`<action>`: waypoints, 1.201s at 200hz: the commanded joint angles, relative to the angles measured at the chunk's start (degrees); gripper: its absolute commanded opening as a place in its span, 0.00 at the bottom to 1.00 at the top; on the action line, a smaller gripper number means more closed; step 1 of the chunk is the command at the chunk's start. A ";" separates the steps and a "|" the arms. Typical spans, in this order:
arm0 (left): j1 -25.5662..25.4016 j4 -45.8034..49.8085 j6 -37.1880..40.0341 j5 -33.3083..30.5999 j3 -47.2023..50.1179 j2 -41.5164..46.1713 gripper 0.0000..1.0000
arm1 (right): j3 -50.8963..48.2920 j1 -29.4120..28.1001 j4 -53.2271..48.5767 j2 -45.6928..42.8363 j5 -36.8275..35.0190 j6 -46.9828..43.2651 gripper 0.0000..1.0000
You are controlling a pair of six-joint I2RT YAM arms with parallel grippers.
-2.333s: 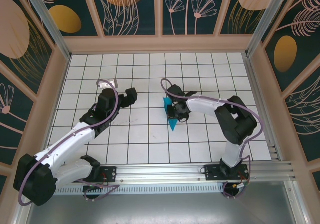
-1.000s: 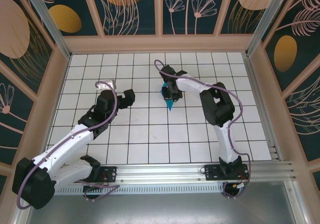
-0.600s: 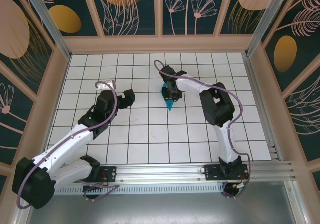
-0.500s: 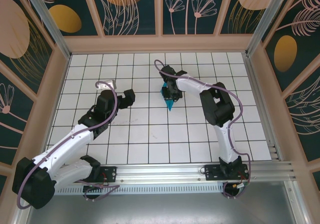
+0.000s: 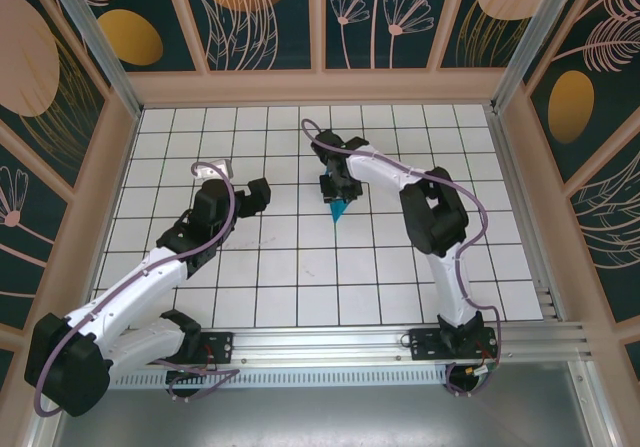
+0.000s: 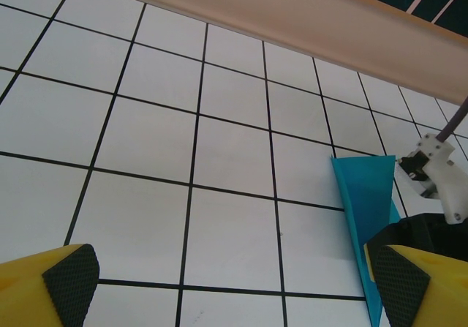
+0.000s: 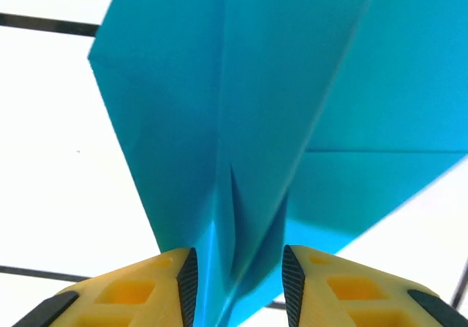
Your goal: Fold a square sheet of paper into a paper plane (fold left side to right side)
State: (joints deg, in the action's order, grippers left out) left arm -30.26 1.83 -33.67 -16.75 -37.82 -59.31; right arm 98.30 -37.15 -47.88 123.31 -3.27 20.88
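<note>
Right claw (image 7: 235,268) sat partway open, paper plane (image 7: 292,85) fold tucked in its gap, wings fanning out ahead. Couldn't tell if actually pinched. Left claw (image 6: 232,279) gaped wide, empty, plane off to its right.

2 white-black arms (image 5: 130,287); purple cables (image 5: 40,389); yellow fingers (image 7: 124,292).

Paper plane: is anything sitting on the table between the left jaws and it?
Nothing visible does. Only bare white tiles lie between the open left jaws and the paper plane. The right jaws straddle the plane's centre fold, on the plane itself rather than in the left arm's path.
</note>
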 commanded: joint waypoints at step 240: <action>19.53 -48.38 27.92 -22.58 27.73 -1.24 0.98 | -77.90 37.53 86.13 -47.43 -7.69 -16.87 0.99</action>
State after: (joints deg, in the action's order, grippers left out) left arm -11.18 -33.80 -11.11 -39.70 -12.40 -57.45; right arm 22.57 -0.51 20.27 72.55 -13.67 7.27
